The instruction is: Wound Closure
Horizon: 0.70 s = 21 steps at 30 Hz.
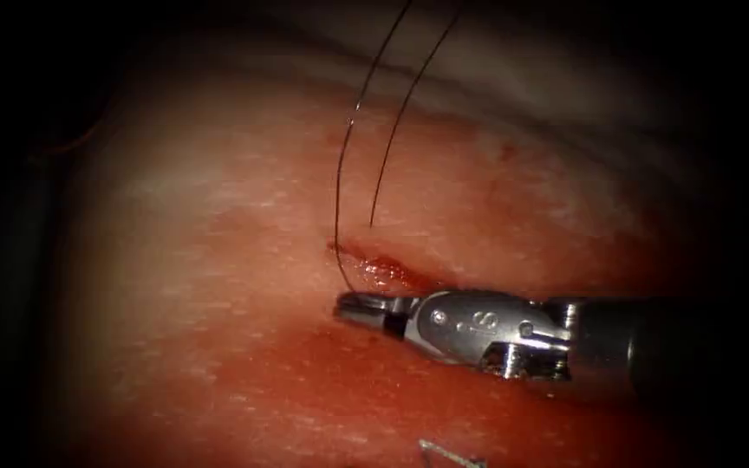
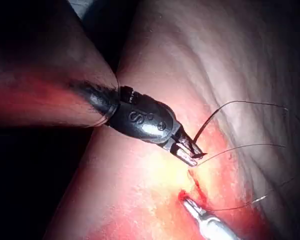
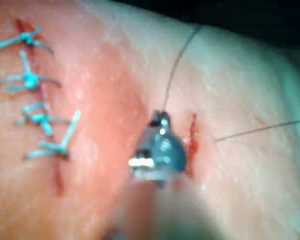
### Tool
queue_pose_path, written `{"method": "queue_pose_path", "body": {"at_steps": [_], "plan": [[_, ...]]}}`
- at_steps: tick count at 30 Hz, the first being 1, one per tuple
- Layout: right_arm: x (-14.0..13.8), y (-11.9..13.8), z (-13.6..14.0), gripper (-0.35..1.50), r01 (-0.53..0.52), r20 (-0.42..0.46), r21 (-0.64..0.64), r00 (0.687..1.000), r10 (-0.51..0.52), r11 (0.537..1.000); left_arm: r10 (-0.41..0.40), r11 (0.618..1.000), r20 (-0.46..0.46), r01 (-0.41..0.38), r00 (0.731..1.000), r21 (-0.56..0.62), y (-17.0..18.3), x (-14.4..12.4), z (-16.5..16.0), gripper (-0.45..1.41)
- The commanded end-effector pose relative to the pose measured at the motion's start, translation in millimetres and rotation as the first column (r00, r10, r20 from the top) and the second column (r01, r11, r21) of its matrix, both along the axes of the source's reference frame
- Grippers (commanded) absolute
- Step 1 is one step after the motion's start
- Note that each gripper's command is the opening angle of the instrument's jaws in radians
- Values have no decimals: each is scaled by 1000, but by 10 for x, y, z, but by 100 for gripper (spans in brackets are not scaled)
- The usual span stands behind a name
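The right arm's tool (image 1: 360,307) comes in from the right and lies low over the tissue (image 1: 218,260), on the near side of the cut (image 1: 383,270). Its jaws are closed, with their tips just near of the cut's left end. In the left wrist view the left arm's tool (image 2: 192,151) has its jaws clamped on the thread (image 2: 210,117), which leaves the tips as a dark strand arching away. A paler strand runs off beside it.

In the endoscope view the thread (image 1: 340,173) shows as two strands coming down from the far side. The left one curves down to the cut's left end, just beside the jaw tips. The right one stops on the tissue just far of the cut. Red fluid (image 1: 392,276) glistens along the cut.

The right arm's tool (image 2: 200,217) rests with its tip at one end of the cut (image 2: 196,184).

In the right wrist view the right arm's tool (image 3: 160,125) sits just beside the red cut (image 3: 192,142), and the thread (image 3: 177,65) rises from its tip. Well apart from it, a row of light-blue stitches (image 3: 32,80) crosses another cut.
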State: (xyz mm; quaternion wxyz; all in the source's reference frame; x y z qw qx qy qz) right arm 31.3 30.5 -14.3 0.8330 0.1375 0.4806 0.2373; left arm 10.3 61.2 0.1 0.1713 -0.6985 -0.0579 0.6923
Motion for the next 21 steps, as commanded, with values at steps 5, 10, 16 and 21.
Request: {"method": "queue_pose_path", "body": {"at_steps": [5,10,16,21], "plan": [[18,-14,-37,-35,30,-59,29,998,-28,999,1,1000,2,-1,1000,3,-5,-5,6,-35],[34,-26,-69,-35,66,-120,50,991,-60,997,1,1000,2,-1,1000,2,-5,-5,6,-35],[50,-32,-87,-35,87,-173,54,982,-77,995,0,1000,1,0,1000,2,-5,-6,6,-35],[52,-33,-89,-35,87,-182,59,981,-75,994,-1,1000,1,1,1000,2,-5,-7,6,-35]]}}
